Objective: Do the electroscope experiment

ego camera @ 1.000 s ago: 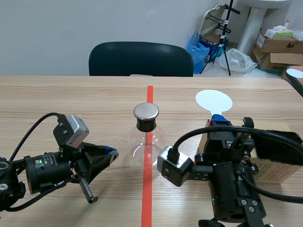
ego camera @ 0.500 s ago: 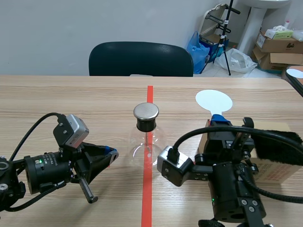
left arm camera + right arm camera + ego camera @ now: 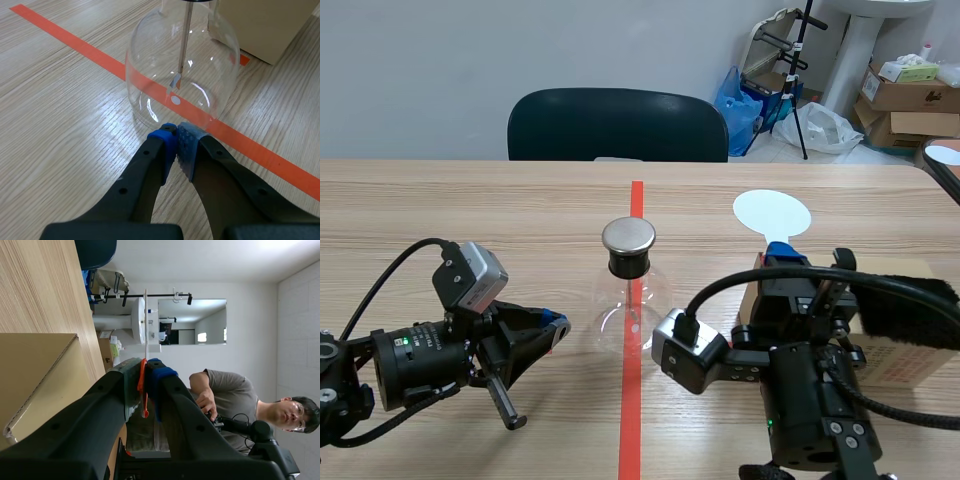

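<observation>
Stillness is the news: across the last second we see neither arm nor any object shift, so we judge the experiment paused, the disc not yet brought to the flask. Across the lower two thirds of the frame runs the wooden table (image 3: 470, 210), with a dark chair (image 3: 617, 123) behind it at upper centre. At lower right, the right arm stands in front of a cardboard box (image 3: 920, 360) topped with a black furry pad (image 3: 910, 305). The right gripper (image 3: 782, 258) is clamped on the handle of a white disc (image 3: 772, 213), which rises right of centre, well apart from the flask. At lower left, the left gripper (image 3: 557, 325) lies low, its fingers pressed together on nothing, just short of the glass wall. The electroscope flask (image 3: 630, 295) stands at centre on the red tape line, its metal cap (image 3: 628, 236) bare. Inside, a thin rod (image 3: 184, 45) hangs with its small foil leaf (image 3: 175, 82) close against it, which we read as no charge delivered.
</observation>
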